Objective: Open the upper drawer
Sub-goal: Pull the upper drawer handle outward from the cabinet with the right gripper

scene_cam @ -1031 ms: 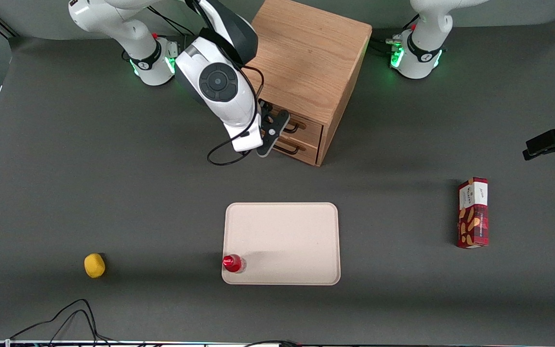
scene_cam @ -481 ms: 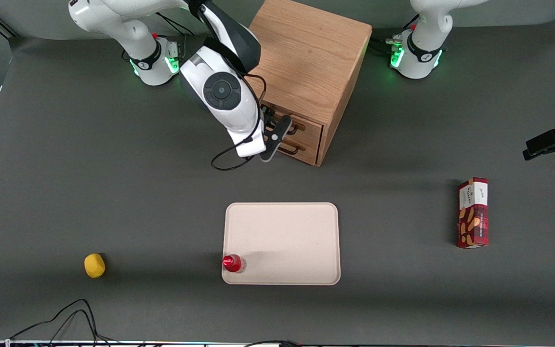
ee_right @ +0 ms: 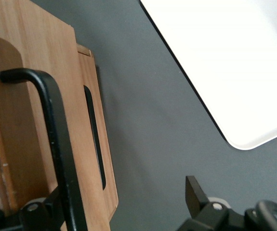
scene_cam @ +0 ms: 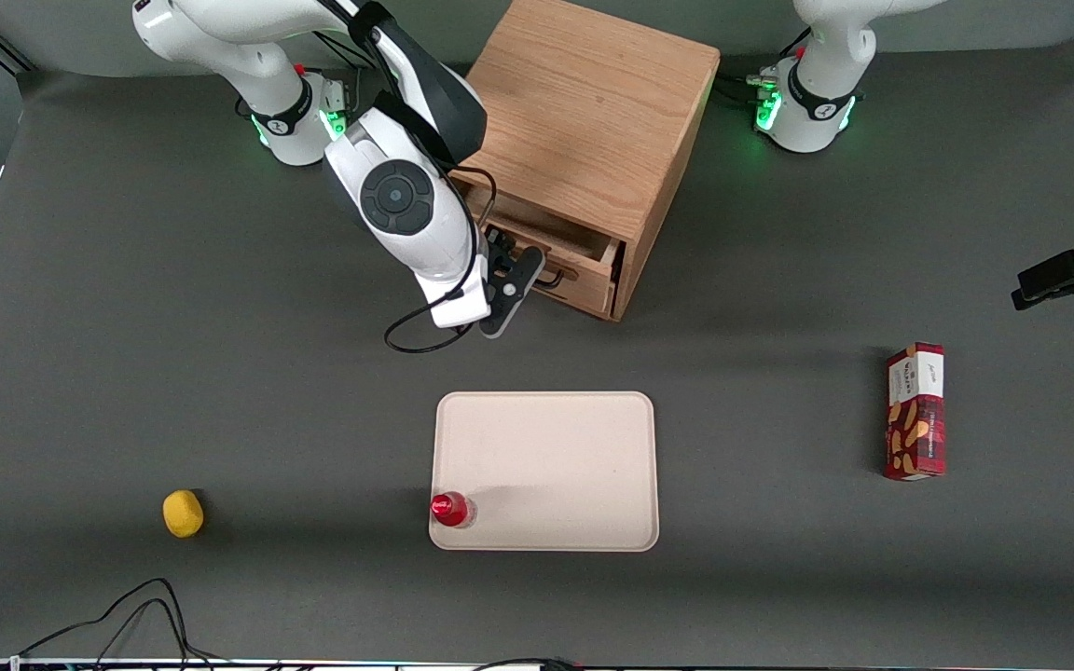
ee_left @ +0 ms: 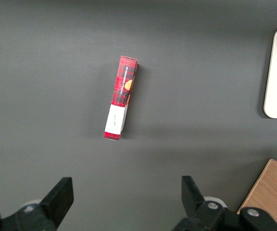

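Dark grey tabletop [scene_cam: 220, 373]: wooden cabinet [scene_cam: 593, 112], upper drawer [scene_cam: 546, 244] part-way out toward the front camera, bar handle [ee_right: 56, 139] lengthwise along its face, hooked by the gripper [scene_cam: 514, 270] with jaws apart; further travel lies straight outward.

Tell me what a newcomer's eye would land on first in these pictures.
First, the wooden cabinet with its upper drawer pulled partly out, and the gripper at that drawer's black handle. Next, the pale tray nearer the front camera, with a red-capped bottle at its corner. A yellow fruit lies toward the working arm's end, a red box toward the parked arm's.
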Robot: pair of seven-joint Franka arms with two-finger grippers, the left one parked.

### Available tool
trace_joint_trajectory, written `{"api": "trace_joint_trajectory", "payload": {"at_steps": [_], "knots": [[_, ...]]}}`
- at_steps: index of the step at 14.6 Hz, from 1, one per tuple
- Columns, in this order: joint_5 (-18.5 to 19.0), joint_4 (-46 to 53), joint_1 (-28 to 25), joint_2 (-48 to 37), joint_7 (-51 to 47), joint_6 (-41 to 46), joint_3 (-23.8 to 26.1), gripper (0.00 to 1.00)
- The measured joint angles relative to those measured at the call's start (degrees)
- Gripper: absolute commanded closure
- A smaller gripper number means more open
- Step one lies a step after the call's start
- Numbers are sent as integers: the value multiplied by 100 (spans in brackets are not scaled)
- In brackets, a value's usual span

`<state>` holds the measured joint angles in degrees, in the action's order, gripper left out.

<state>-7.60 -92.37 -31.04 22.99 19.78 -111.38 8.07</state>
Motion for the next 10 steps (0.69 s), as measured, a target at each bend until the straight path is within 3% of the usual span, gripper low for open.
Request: {"api": "trace_joint_trajectory", "payload": {"at_steps": [10], "knots": [[4, 292, 24, 173, 124, -38, -452, 0]]}}
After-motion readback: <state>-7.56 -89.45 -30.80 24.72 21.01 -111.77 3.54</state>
